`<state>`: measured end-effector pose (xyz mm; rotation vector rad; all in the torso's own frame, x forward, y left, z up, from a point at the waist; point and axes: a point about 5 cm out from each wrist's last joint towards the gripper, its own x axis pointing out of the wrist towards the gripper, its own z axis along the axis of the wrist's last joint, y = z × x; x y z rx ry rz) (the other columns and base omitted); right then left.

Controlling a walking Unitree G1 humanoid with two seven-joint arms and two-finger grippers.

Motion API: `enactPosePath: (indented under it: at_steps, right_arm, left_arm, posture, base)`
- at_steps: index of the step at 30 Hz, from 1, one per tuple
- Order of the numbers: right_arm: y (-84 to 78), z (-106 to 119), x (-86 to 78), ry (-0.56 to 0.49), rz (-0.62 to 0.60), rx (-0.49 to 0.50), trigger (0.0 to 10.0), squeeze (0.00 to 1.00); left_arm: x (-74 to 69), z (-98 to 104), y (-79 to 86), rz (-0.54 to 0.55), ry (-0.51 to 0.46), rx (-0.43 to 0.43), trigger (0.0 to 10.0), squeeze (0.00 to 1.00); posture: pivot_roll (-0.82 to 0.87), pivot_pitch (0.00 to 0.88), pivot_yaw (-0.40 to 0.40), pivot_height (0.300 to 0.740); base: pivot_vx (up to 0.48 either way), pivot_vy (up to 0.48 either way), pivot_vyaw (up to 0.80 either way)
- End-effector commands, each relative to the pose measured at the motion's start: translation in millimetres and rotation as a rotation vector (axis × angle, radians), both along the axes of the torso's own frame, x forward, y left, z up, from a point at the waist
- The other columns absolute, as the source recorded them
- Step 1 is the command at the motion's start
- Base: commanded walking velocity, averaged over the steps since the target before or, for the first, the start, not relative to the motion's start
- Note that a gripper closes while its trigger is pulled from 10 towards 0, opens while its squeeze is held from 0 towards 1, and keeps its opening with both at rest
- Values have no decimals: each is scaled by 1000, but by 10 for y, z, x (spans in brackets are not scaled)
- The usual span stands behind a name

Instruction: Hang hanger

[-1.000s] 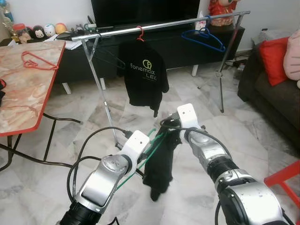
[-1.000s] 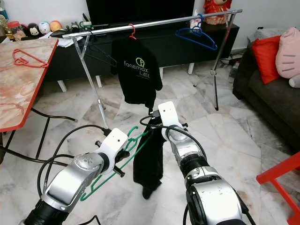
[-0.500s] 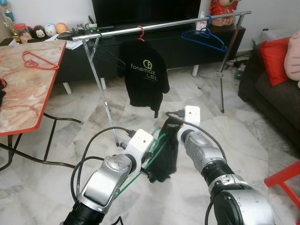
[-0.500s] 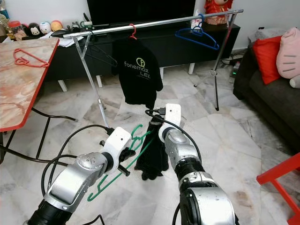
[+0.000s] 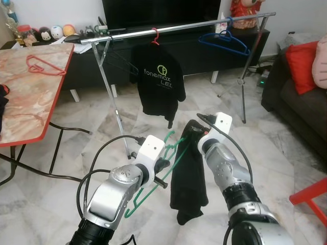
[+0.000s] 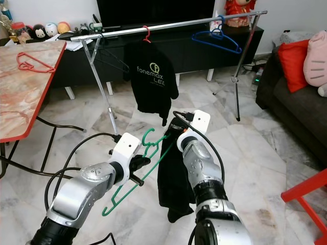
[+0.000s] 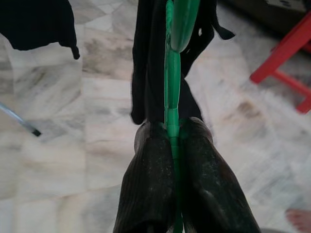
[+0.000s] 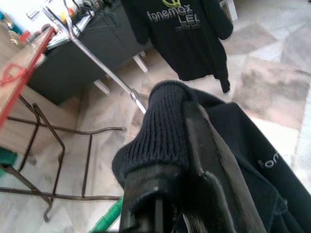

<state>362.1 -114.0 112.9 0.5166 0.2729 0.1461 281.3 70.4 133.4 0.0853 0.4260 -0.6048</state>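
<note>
While the left gripper (image 7: 172,145) pinches the green hanger (image 6: 134,176) between pressed-together fingers, the marble floor (image 5: 76,158) lies below it. Ahead stands the metal rail (image 5: 168,28) with a hung black shirt (image 5: 162,84) and blue hanger (image 5: 225,43). Beside it, the right gripper (image 8: 189,145) clamps a black garment (image 5: 188,178), now hanging longer and lifted higher than a second ago. Cloth hides one of its fingertips.
</note>
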Motion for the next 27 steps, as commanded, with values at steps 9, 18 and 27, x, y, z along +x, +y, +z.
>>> enactPosePath:
  at_steps: [9,18,27]
  right_arm:
    - [86,215,-199,-46,-116,127,10000,0]
    - [-105,160,-222,3,-239,41,10000,0]
    - [299,196,-327,-4,65,6,10000,0]
  left_arm:
    - [86,39,188,166,19,40,10000,0]
    - [45,8,255,162,35,93,10000,0]
    - [15,97,128,68,9,17,10000,0]
  posture:
    - [29,0,-8,740]
    - [29,0,-6,740]
    - [27,0,-8,740]
  base:
    - [0,0,0]
    - [0,0,0]
    - [0,0,0]
